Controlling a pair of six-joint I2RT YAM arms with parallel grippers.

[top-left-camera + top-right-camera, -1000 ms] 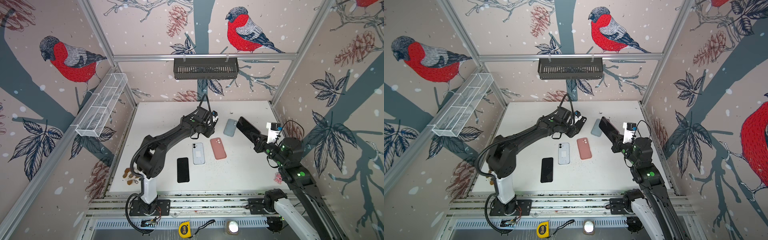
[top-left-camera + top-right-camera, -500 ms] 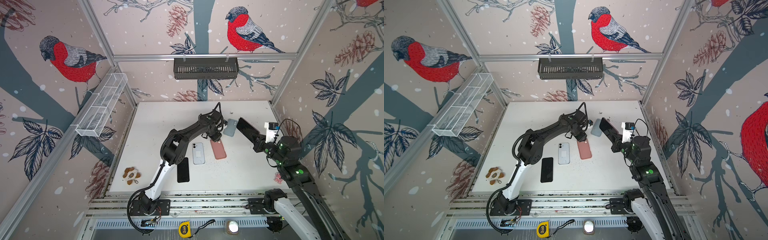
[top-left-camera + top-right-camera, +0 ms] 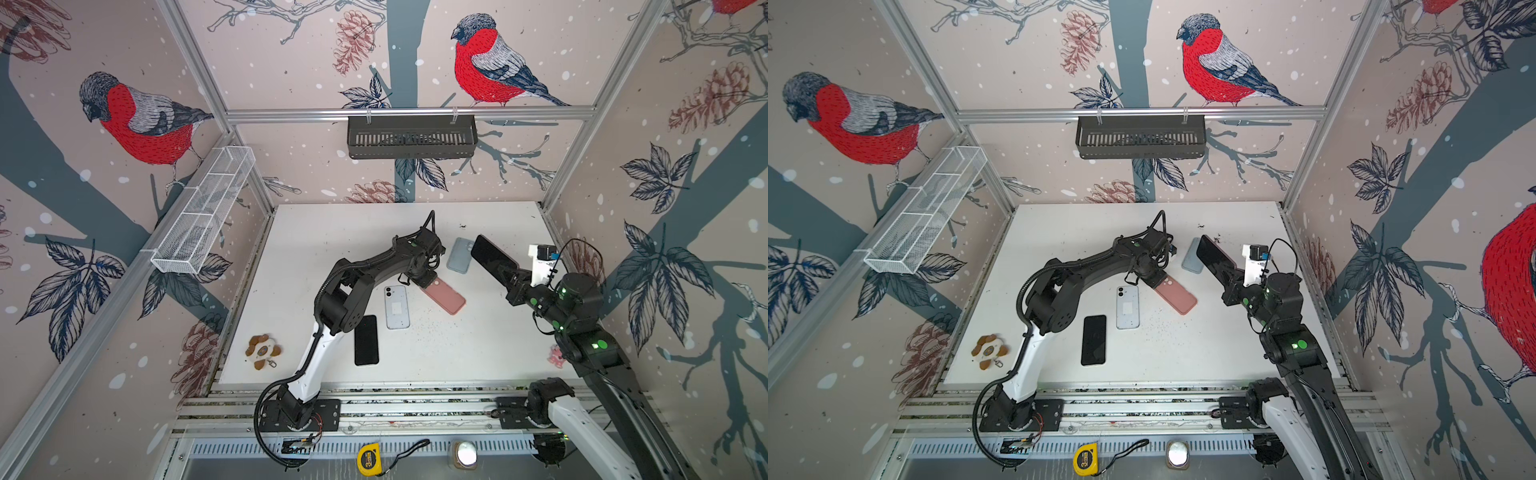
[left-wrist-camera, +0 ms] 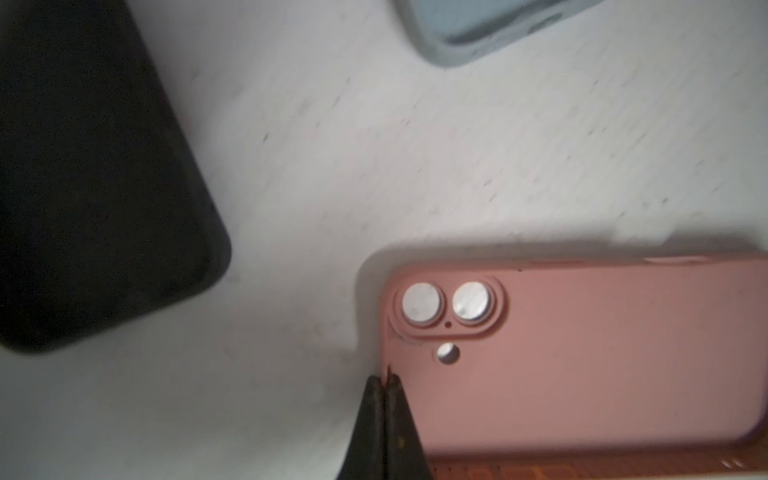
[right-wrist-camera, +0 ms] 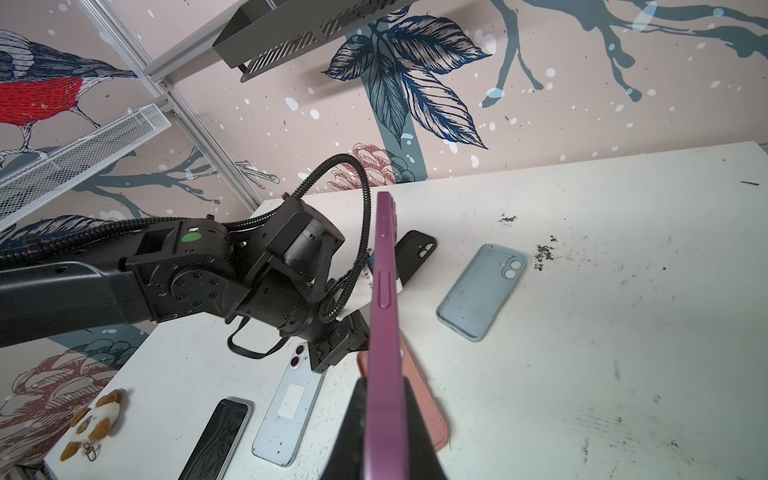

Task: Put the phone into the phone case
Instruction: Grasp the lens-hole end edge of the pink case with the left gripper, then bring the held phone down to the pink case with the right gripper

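Scuffed table (image 3: 478, 340), rounded pink case (image 3: 446, 296), perhaps silicone

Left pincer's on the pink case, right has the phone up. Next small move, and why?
Probably raise the left pincer slightly, taking the pink case off the table. It is shut on the case's edge by the camera cutouts, the case lies open side up, and the right pincer holds the phone aloft; the case needs room to turn its open side toward it.
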